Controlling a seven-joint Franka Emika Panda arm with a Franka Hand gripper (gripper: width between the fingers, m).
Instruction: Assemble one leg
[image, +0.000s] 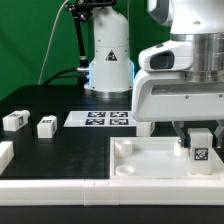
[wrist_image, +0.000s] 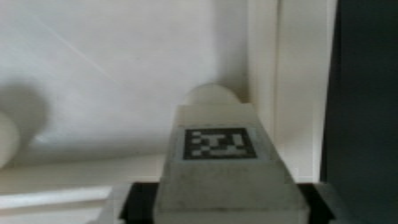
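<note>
My gripper (image: 199, 137) is shut on a leg (image: 199, 145), a small white block with a black-and-white tag on its face. It holds the leg upright over the right corner of the large white tray-like piece (image: 140, 170), the leg's lower end at or just above the tray's floor. In the wrist view the leg (wrist_image: 221, 140) runs out from between the dark fingers (wrist_image: 150, 203), tag facing the camera, its rounded tip close to the tray's raised rim (wrist_image: 290, 90). Two more legs (image: 14, 121) (image: 47, 126) lie on the black table at the exterior view's left.
The marker board (image: 98, 118) lies flat at the table's back, before the arm's white base (image: 108, 60). Another white part (image: 4, 154) shows at the left edge. A white ledge (image: 60, 187) runs along the front.
</note>
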